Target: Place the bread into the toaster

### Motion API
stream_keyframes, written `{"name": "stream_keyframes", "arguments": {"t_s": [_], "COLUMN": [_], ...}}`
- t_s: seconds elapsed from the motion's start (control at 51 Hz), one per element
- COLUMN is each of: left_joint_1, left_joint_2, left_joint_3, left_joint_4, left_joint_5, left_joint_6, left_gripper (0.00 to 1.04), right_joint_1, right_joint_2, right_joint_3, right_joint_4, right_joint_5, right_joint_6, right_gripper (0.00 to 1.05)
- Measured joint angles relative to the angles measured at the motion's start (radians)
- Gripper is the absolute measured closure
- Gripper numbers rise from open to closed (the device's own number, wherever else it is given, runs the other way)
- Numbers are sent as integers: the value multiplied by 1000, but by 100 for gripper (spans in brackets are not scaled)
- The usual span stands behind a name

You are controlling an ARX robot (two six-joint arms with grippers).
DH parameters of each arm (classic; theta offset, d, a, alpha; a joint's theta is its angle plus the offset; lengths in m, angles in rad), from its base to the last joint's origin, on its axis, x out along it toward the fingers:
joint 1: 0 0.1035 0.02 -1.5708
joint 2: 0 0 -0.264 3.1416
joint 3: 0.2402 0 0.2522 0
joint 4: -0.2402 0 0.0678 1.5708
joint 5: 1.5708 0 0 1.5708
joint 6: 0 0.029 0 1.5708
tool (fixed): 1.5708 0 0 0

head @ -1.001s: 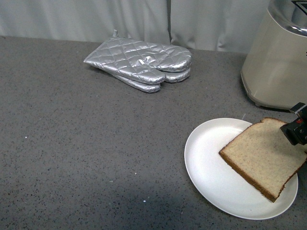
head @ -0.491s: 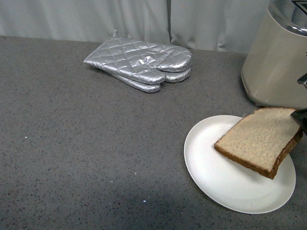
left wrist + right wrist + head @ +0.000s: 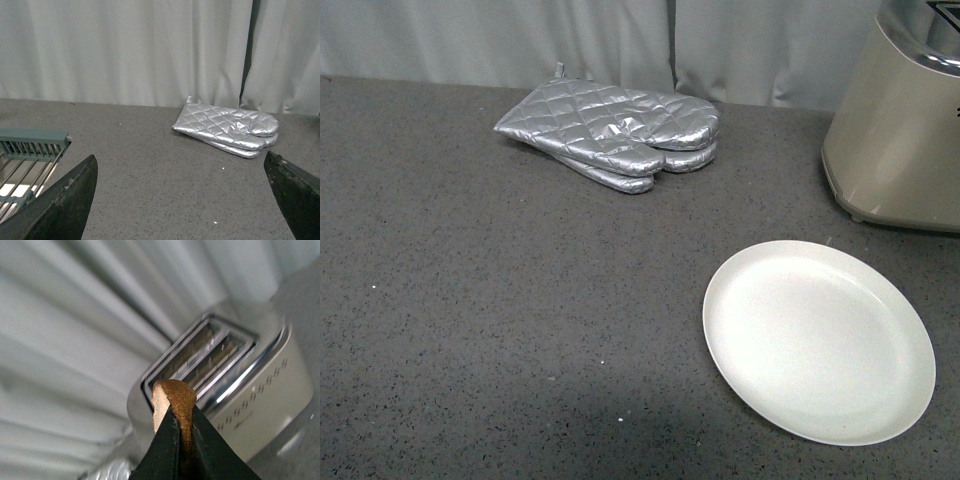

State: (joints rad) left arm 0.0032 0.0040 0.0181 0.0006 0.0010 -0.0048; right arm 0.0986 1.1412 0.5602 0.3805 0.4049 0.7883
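"What has the right claw [image 3: 182,416] got?"

"The bread [image 3: 172,394]. It's pinched on edge between the two dark fingers [image 3: 162,450], which are closed tight on it, with the brown crust poking out past the tips. Beyond it is the toaster [image 3: 260,395], with its chrome top and its slots [image 3: 210,357] facing the slice. I can't tell how far apart they are."

"Any writing on the toaster?"

"There are rows of small dots on the side and a faint mark lower down, but it's too blurred to read."

"And the left claw [image 3: 180,157]?"

"It's spread wide and holding nothing, with only grey worktop [image 3: 470,300] between its fingers. Further off, a pair of silver quilted oven mitts [image 3: 615,130] is stacked near the curtain [image 3: 520,40]. A white plate [image 3: 820,340] lies near the toaster's foot."
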Motion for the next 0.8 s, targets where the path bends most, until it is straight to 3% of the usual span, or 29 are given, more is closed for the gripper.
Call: {"name": "stream_keyframes", "arguments": {"t_s": [0.177,0.471,0.667,0.805], "left_joint_1": [0,0,0,0], "left_joint_2": [0,0,0,0], "left_joint_3": [0,0,0,0], "left_joint_4": [0,0,0,0], "left_joint_5": [0,0,0,0], "left_joint_6": [0,0,0,0], "left_gripper": [7,7,7,7], "right_joint_1": [-15,-4,14,24], "right_joint_2": [-42,22,104,186], "right_joint_3": [88,200,203,194], "right_joint_4": [52,279,338,478], "right_joint_5": [160,478,566,589], "right_joint_6": [-147,-517,-622,-702], "right_gripper": [103,103,103,103]}}
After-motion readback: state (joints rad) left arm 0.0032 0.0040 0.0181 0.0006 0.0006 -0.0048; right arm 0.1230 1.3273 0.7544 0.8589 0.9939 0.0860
